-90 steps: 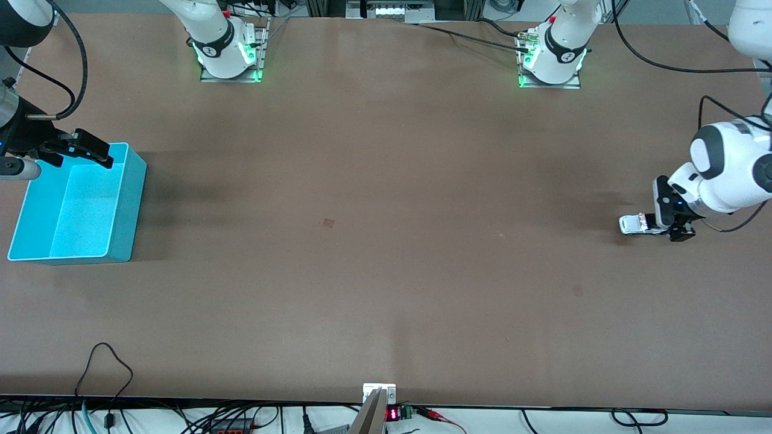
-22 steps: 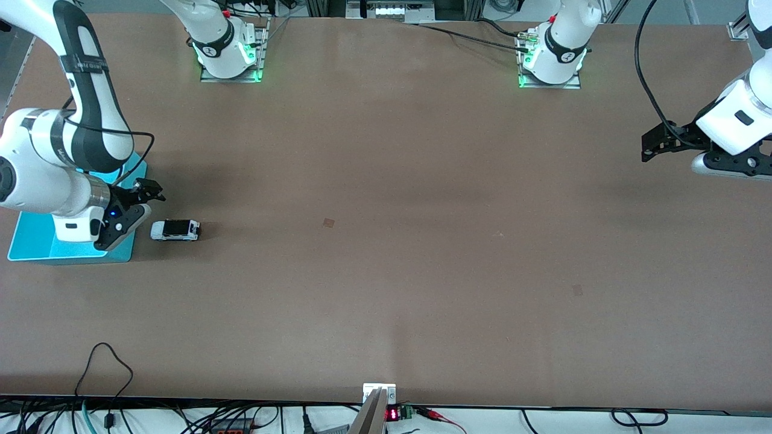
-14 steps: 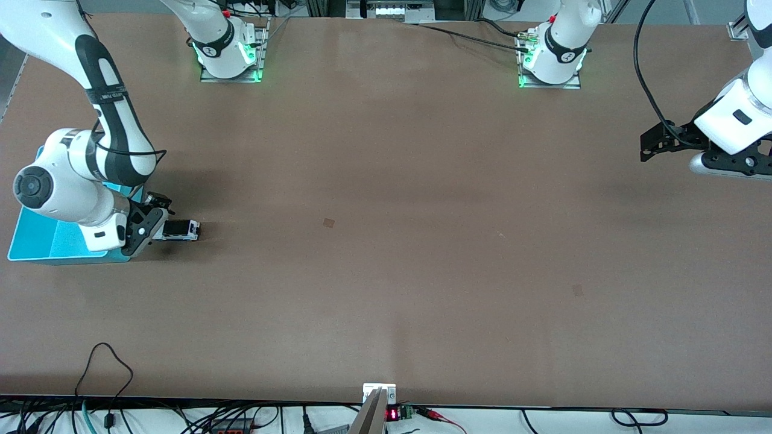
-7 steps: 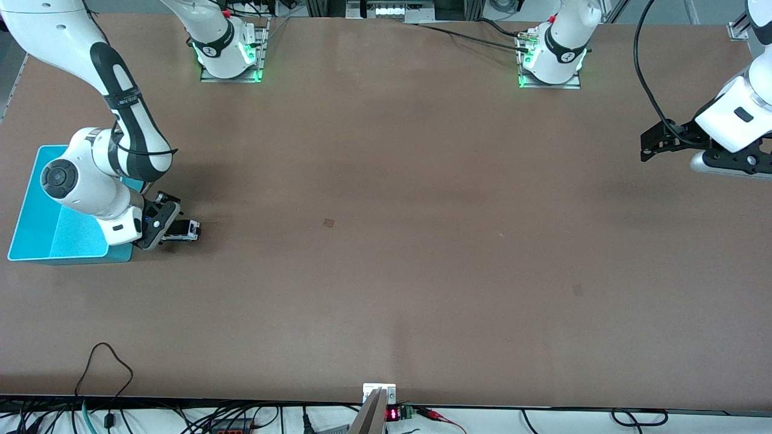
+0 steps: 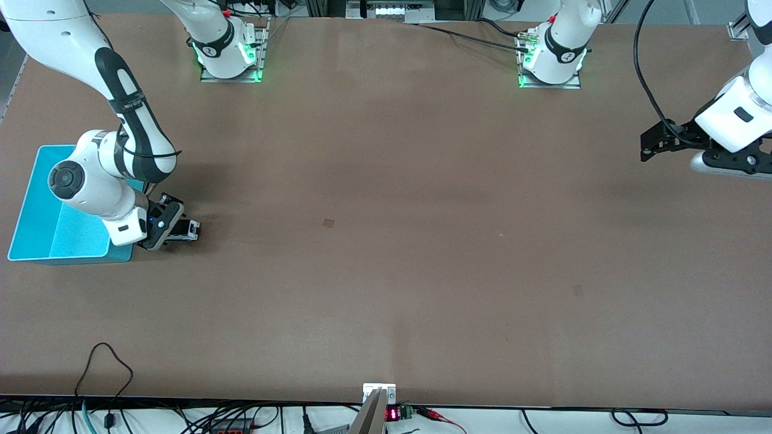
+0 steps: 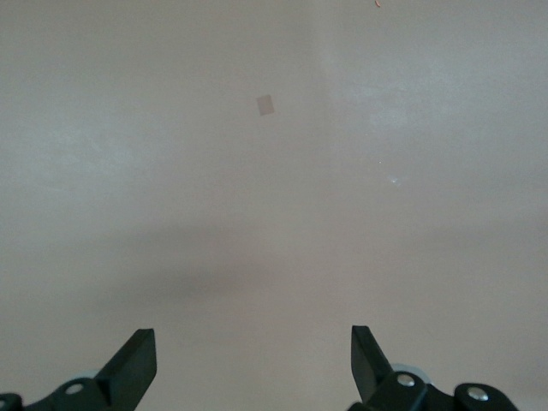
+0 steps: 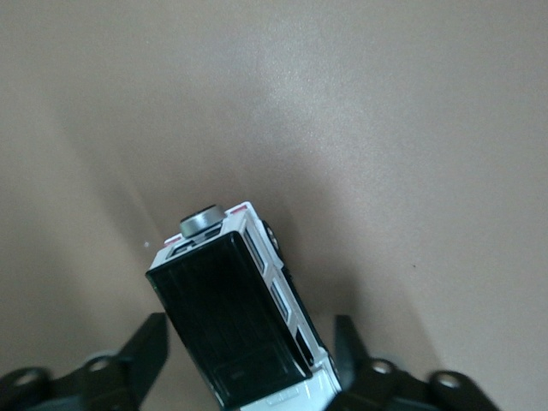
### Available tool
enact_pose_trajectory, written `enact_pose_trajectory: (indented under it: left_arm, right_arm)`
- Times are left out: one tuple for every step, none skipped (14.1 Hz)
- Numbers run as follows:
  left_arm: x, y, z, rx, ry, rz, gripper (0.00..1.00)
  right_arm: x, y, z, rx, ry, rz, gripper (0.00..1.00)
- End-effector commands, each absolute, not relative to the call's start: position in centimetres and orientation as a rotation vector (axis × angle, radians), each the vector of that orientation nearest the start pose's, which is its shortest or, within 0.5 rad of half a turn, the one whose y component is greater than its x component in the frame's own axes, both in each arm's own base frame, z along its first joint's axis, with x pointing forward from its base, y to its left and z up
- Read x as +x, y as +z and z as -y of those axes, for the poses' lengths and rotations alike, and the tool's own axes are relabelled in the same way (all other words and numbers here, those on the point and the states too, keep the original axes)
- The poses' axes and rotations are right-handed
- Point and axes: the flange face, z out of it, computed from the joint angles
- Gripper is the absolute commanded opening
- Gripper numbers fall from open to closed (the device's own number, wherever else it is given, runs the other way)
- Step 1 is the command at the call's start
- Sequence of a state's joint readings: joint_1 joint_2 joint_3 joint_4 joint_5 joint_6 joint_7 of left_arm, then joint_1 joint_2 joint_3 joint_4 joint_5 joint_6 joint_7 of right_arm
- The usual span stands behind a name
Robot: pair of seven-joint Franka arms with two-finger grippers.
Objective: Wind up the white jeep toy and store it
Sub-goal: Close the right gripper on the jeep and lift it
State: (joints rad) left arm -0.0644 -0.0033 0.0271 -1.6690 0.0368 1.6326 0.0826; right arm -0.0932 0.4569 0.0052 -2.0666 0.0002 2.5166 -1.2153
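Note:
The white jeep toy [image 5: 186, 228], boxy with a black roof panel, stands on the table beside the turquoise bin [image 5: 35, 199], toward the right arm's end. My right gripper [image 5: 165, 228] is low over the jeep's end nearest the bin. In the right wrist view the jeep [image 7: 235, 308] lies between the open fingers [image 7: 151, 346] with narrow gaps on both sides, and my right gripper [image 7: 248, 353] straddles it. My left gripper [image 5: 652, 144] is open and empty, held up over the left arm's end of the table; the left wrist view shows it [image 6: 253, 360] over bare table.
The bin looks empty in its visible part; the right arm covers part of it. Small patches mark the brown tabletop [image 5: 329, 222]. Cables and a small display [image 5: 392, 414] run along the table edge nearest the front camera.
The jeep has gone from the left gripper's end of the table to beside the bin. My right gripper has come down from over the bin onto the jeep. The left arm lifted away and now waits.

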Motion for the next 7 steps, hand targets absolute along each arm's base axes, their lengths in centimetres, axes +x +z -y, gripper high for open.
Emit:
enact_pose_trajectory:
  left_arm:
    - [55.9, 59.0, 1.5, -3.105, 0.049, -0.206, 1.0]
    - [56.0, 59.1, 1.7, -3.103, 0.045, -0.211, 1.0]
    - [56.0, 59.1, 1.7, -3.102, 0.042, -0.213, 1.0]
    - [56.0, 59.1, 1.7, -3.102, 0.042, -0.213, 1.0]
    - [56.0, 59.1, 1.7, -3.102, 0.042, -0.213, 1.0]
    - [56.1, 58.9, 1.7, -3.102, 0.047, -0.213, 1.0]
    - [56.1, 58.9, 1.7, -3.102, 0.047, -0.213, 1.0]
  right_arm:
    - [58.8, 20.9, 5.0, -2.635, -0.022, 1.691, 0.41]
    - [58.7, 20.9, 5.1, -2.635, -0.02, 1.689, 0.27]
    - [58.8, 21.0, 5.1, -2.636, -0.022, 1.689, 0.15]
    - [58.9, 21.2, 5.1, -2.64, -0.028, 1.689, 0.07]
    - [59.2, 21.8, 4.9, -2.641, -0.041, 1.694, 0.02]
    - [59.9, 22.9, 4.8, -2.649, -0.067, 1.702, 0.0]
    - [60.4, 23.8, 4.7, -2.653, -0.087, 1.711, 0.0]
